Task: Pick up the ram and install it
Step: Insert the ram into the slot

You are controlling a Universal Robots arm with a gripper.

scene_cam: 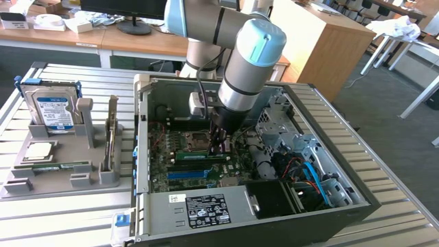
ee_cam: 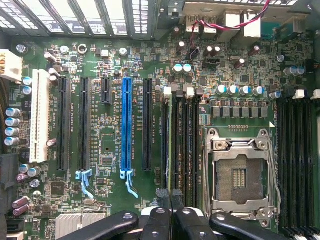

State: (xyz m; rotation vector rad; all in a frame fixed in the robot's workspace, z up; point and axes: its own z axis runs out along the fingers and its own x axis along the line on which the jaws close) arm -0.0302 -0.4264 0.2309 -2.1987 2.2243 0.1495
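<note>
Reaching down into the open computer case (scene_cam: 343,216), the arm has its gripper (scene_cam: 221,149) low over the motherboard (ee_cam: 107,145), just beside the empty processor socket (ee_cam: 239,175). In the wrist view the gripper (ee_cam: 170,196) has its fingers pressed together directly above the ram (ee_cam: 170,145). Seen edge-on, the ram is a thin green line standing in a memory slot between the socket and the black expansion slots. In the exterior view the ram (scene_cam: 195,154) lies along that slot, inside the case and well apart from the grey tray (scene_cam: 61,180) on the bench (scene_cam: 61,221).

Pick-up and carrying look done, and the stick is already in its slot. From here I cannot tell whether the fingers pinch its top edge or only bear on it, nor whether the end latches have caught. Full seating therefore remains unconfirmed.
</note>
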